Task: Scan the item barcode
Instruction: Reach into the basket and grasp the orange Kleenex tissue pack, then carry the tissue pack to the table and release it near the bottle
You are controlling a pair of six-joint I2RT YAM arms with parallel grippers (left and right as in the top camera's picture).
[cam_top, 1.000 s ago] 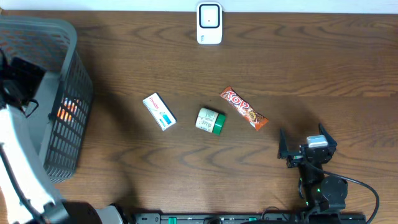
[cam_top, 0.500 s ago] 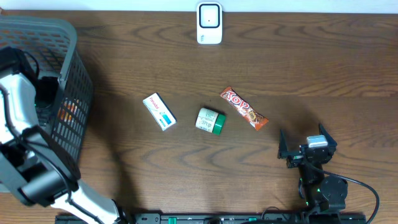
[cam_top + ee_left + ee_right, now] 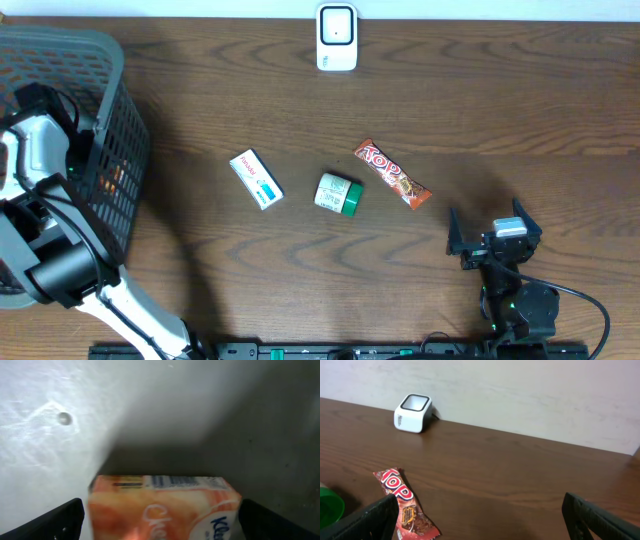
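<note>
Left fingers: the left gripper point(image 3: 162, 521) stands spread to its full width, a dark fingertip at each side of the wrist view, with nothing in its hold.
Task's thing: a soft orange tissue pack with white lettering point(image 3: 165, 507) lies straight ahead of those fingers, in the gap between them, on the floor of the grey plastic mesh basket point(image 3: 112, 70).
Long axis: the pack's length runs from one finger toward the other, so its two short ends sit just inside the tips. I judge it a snug fit for closing.
Barcode: a blue-striped barcode point(image 3: 172, 481) shows on the pack's far edge, facing away from the fingers.
Nearer arm: the left, already down inside the basket. The right gripper point(image 3: 490, 240) is also fully spread and empty, and is parked well apart at the table's near right.
Scanner: the small white box-shaped scanner point(image 3: 337, 38) stands at the far edge, well away from both.
Views: only the left wrist view shows the pack's lie and its barcode. Overhead it is just an orange glow through the mesh, but that view alone shows the way from basket to scanner.
</note>
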